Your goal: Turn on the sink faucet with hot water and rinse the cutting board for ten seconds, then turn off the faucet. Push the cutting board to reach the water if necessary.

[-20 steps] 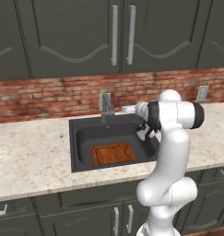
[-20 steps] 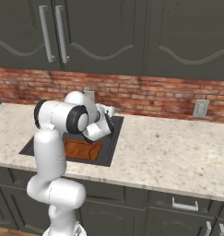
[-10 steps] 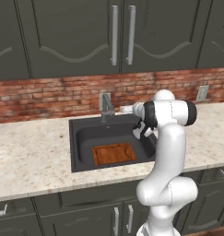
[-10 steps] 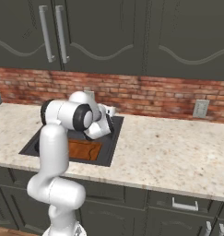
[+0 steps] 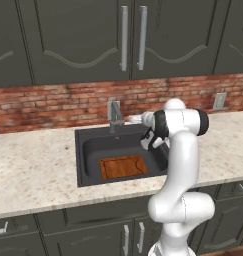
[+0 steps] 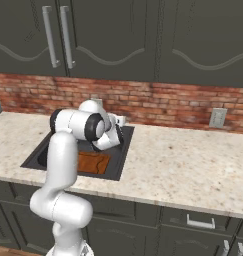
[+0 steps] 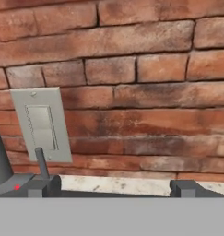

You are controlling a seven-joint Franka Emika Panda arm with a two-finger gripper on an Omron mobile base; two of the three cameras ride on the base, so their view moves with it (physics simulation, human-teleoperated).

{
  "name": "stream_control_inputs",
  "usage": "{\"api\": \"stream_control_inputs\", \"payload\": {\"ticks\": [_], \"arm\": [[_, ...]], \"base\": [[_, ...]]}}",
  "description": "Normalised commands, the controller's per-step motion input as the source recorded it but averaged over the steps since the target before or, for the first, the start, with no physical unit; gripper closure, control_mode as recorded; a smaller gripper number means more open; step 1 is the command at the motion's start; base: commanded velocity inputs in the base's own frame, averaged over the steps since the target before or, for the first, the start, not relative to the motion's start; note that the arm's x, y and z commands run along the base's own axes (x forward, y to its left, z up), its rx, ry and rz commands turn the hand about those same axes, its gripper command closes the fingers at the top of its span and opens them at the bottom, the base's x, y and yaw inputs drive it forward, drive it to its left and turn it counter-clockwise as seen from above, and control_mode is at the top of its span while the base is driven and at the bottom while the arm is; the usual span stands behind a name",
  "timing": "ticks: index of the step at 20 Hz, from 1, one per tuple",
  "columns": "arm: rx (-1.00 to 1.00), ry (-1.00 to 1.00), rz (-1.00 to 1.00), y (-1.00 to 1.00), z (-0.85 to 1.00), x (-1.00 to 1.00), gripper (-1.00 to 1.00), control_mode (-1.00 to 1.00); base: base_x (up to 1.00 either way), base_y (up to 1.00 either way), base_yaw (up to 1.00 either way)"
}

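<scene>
Even, soft rendered light; slightly blurry, no glare.

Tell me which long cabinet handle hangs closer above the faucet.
The left handle of the pair hangs closer above the faucet; the right handle sits farther right.

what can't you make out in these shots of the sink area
- Right base view: the white arm hides the small grey metal faucet and part of the dark square sink; the flat reddish-brown wooden cutting board shows only partly.
- Left base view: the faucet is too small to read its handle position; no water stream can be made out.
- Hand view: the open claw faces brick wall; a grey wall plate is there, its type unclear.
</scene>
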Motion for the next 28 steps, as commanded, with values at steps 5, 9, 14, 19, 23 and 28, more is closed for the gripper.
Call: {"api": "stream_control_inputs", "payload": {"ticks": [5,9,14,19,23,28], "arm": [[0.03,-0.04,0.07,0.0,-0.15,0.16,-1.0,-1.0],[0.02,-0.02,0.08,0.0,-0.13,0.12,-1.0,-1.0],[0.03,-0.03,0.06,0.0,-0.11,0.2,-1.0,-1.0],[0.03,-0.05,0.03,0.0,-0.08,0.2,-1.0,-1.0],[0.01,-0.03,0.02,0.0,-0.06,0.01,-1.0,-1.0],[0.0,0.0,0.01,0.0,0.0,-0.01,-1.0,-1.0]], "base": [[0.0,0.0,0.0],[0.0,0.0,0.0],[0.0,0.0,0.0],[0.0,0.0,0.0],[0.0,0.0,0.0],[0.0,0.0,0.0]]}}
